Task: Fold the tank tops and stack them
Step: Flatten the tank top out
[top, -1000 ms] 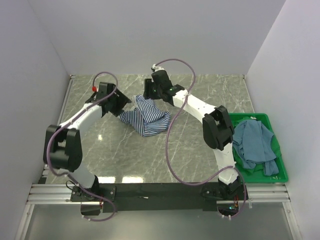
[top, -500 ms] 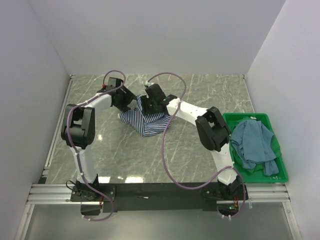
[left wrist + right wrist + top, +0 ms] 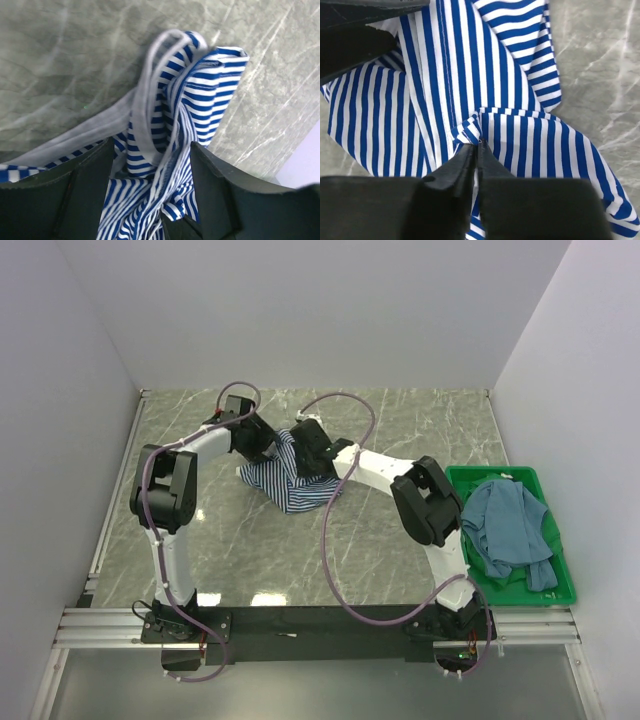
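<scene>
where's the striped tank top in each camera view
Top external: striped tank top bunched mid-table.
Left wrist: centre to bottom, between the open left pincer.
Right wrist: fills most of the frame, a fold pinched by the right pincer.
Shared landmark: grey marble table.

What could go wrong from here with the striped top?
1. The right pincer pinches only a small bunched fold of the striped tank top; it may slip or lift several layers.
2. The left pincer stands open astride the white trim; closing could catch trim alone, leaving the crumpled top twisted.
</scene>
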